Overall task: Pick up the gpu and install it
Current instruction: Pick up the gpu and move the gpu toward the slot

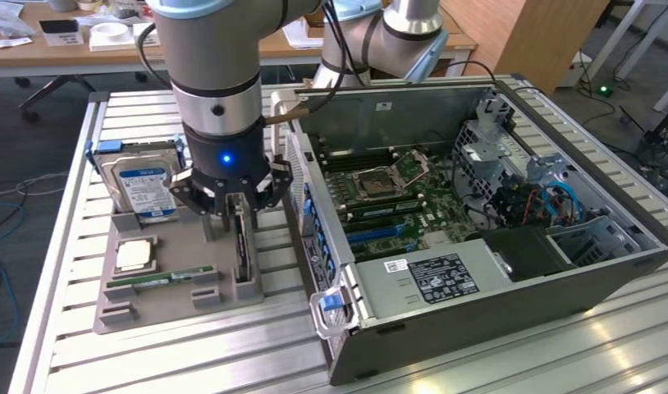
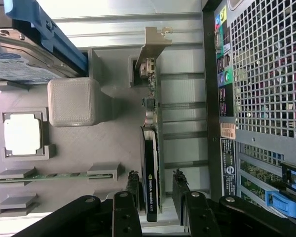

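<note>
so the gpu (image 1: 243, 246) is standing on edge in the grey tray (image 1: 159, 304) beside the open case (image 1: 477, 279), long axis running alongside it, with the wrist view catching its silver bracket (image 2: 155, 42) at the end away from the hand (image 2: 155, 175), which is straddling the card released, not clamping.

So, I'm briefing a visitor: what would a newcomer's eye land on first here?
The big opened grey metal computer case, motherboard bare, on the exterior view's right. Beside it, the robot's black hand hangs open astride the thin black-shrouded gpu standing on edge in a grey plastic holder tray.
</note>
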